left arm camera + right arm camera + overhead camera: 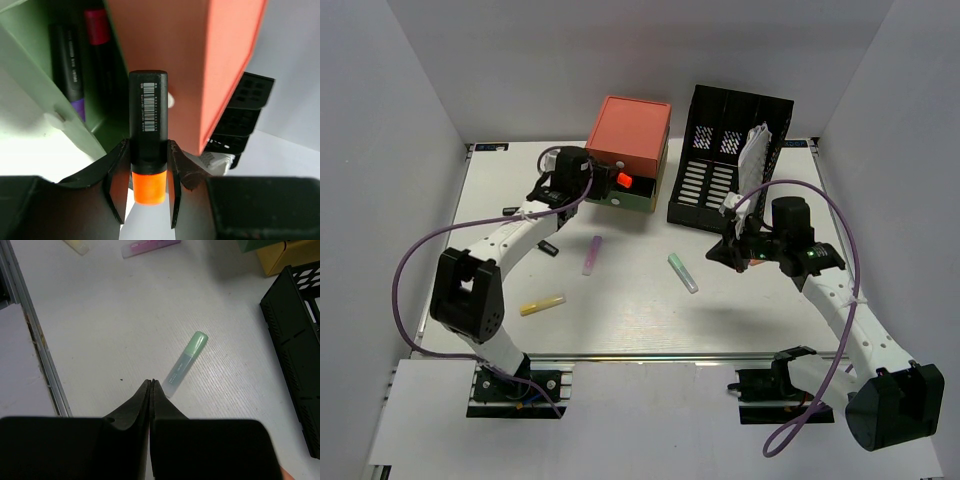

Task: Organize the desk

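The white desk (620, 320) carries loose markers. My left gripper (610, 182) is shut on a black highlighter with an orange cap (148, 130), at the front of the three-drawer box (630, 135). The highlighter's far end points into the open green drawer (30, 75), which holds a black-and-purple marker (70, 75) and a red-capped one (97, 25). My right gripper (722, 255) is shut and empty, above the desk. Its tips (151, 382) are high above the desk, well clear of a green highlighter (185, 365), which also shows in the top view (683, 272).
A black file rack (730, 150) with white papers (755, 150) stands at the back right. A purple marker (592, 255), a yellow marker (542, 304) and two small black items (548, 247) lie on the left half. A metal rail (35, 340) runs along the near edge.
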